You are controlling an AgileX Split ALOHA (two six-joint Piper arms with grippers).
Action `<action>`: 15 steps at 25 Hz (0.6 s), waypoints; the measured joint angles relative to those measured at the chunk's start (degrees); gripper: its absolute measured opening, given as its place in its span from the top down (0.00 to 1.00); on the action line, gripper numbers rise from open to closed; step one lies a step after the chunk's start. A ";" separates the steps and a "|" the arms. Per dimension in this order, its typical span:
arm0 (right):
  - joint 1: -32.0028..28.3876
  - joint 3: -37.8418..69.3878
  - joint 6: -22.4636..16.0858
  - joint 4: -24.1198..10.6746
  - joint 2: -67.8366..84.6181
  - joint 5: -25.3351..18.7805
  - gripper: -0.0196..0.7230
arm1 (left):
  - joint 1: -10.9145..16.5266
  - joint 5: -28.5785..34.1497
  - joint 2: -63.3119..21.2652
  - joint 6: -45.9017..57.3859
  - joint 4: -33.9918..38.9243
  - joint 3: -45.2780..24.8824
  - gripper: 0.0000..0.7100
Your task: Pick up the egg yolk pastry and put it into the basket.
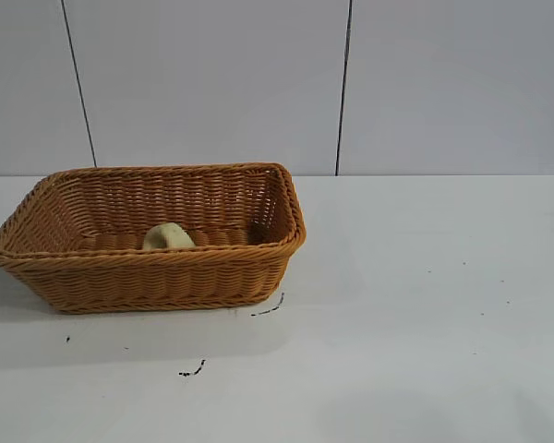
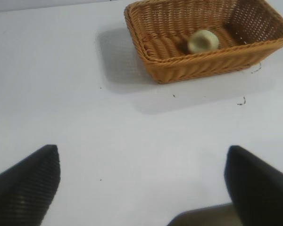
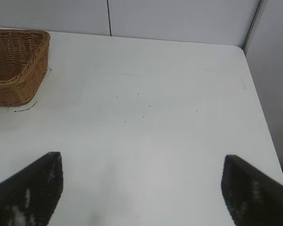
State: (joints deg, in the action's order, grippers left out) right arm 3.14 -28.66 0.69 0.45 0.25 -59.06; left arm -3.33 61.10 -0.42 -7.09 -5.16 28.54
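The egg yolk pastry (image 1: 168, 237) is a small pale yellow-green puck lying inside the basket (image 1: 92, 277), near its front wall. The left wrist view shows the pastry (image 2: 203, 41) tilted on the basket's floor, with the basket (image 2: 188, 70) far from my left gripper (image 2: 142, 162). The left gripper is open and empty over bare table. My right gripper (image 3: 142, 169) is open and empty over the table, with the basket's corner (image 3: 19, 84) far off. Neither gripper shows in the exterior view.
The white table (image 1: 425, 314) bears small black marks (image 1: 192, 371) in front of the basket. A white panelled wall (image 1: 212, 83) stands behind. The table's far edge and corner (image 3: 238, 49) show in the right wrist view.
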 joint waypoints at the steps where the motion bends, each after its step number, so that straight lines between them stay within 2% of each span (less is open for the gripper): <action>1: -0.20 0.00 0.00 0.00 0.00 0.00 0.12 | 0.00 0.00 0.00 0.00 0.00 0.00 0.02; 6: -3.18 0.00 0.00 -0.02 0.00 0.06 0.12 | 0.00 0.00 0.00 0.00 0.00 0.00 0.02; 15: -1.99 0.00 0.00 -0.08 0.00 0.06 0.12 | 0.00 0.00 0.00 0.00 0.00 0.00 0.02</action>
